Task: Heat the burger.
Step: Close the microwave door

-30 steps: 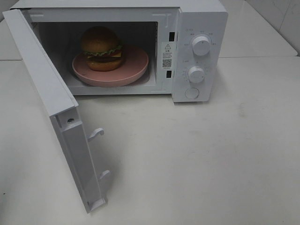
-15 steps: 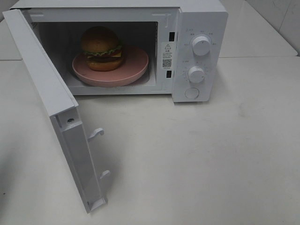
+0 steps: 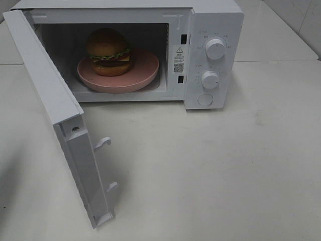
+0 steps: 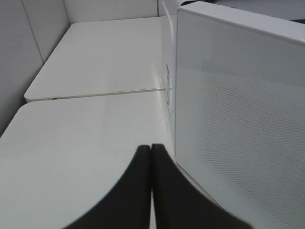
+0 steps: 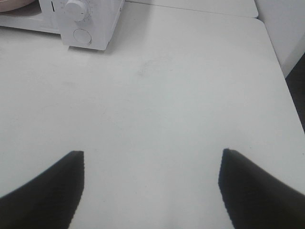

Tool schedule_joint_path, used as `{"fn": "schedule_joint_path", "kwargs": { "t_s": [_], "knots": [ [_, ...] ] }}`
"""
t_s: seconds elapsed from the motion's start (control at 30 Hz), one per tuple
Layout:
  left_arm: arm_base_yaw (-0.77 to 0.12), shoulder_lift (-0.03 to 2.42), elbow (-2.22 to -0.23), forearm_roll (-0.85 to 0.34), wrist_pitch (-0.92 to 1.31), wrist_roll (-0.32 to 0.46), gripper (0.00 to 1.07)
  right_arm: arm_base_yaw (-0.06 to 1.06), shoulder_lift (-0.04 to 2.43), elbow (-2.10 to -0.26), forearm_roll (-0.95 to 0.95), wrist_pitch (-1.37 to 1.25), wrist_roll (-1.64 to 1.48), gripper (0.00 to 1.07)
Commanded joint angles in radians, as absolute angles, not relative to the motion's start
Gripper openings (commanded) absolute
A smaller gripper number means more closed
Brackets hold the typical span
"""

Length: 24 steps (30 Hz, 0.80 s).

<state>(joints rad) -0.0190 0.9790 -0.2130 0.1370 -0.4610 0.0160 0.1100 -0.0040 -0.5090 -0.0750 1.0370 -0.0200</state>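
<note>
The burger (image 3: 109,52), with a glossy brown bun, green lettuce and dark patty, sits on a pink plate (image 3: 145,70) inside the white microwave (image 3: 215,20). The microwave door (image 3: 55,110) stands wide open, swung out to the left. Neither gripper shows in the exterior high view. In the left wrist view my left gripper (image 4: 151,149) is shut and empty, close beside the door's outer face (image 4: 238,119). In the right wrist view my right gripper (image 5: 151,155) is open and empty over the bare table, away from the microwave's control panel (image 5: 83,19).
Two round knobs (image 3: 215,48) and a round button (image 3: 205,99) sit on the microwave's right panel. Two door latch hooks (image 3: 103,143) stick out of the door's inner edge. A second white table (image 4: 105,52) lies behind, with a seam between the tables.
</note>
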Motion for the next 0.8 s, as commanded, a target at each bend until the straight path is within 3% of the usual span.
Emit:
{"fn": "schedule_joint_path", "kwargs": {
  "t_s": [0.03, 0.2, 0.4, 0.8],
  "knots": [
    [-0.021, 1.027, -0.211, 0.186, -0.555, 0.000, 0.00, 0.111, -0.030, -0.506, -0.081, 1.032, -0.013, 0.76],
    [-0.021, 1.136, -0.211, 0.294, -0.682, -0.116, 0.00, 0.111, -0.030, -0.506, -0.081, 1.032, -0.013, 0.76],
    [-0.021, 1.213, -0.211, 0.420, -0.850, -0.179, 0.00, 0.111, -0.030, -0.506, -0.081, 1.032, -0.013, 0.76],
    [-0.050, 1.324, -0.248, 0.438, -0.963, -0.251, 0.00, 0.111, -0.030, -0.506, -0.081, 1.032, -0.013, 0.76]
  ]
}}
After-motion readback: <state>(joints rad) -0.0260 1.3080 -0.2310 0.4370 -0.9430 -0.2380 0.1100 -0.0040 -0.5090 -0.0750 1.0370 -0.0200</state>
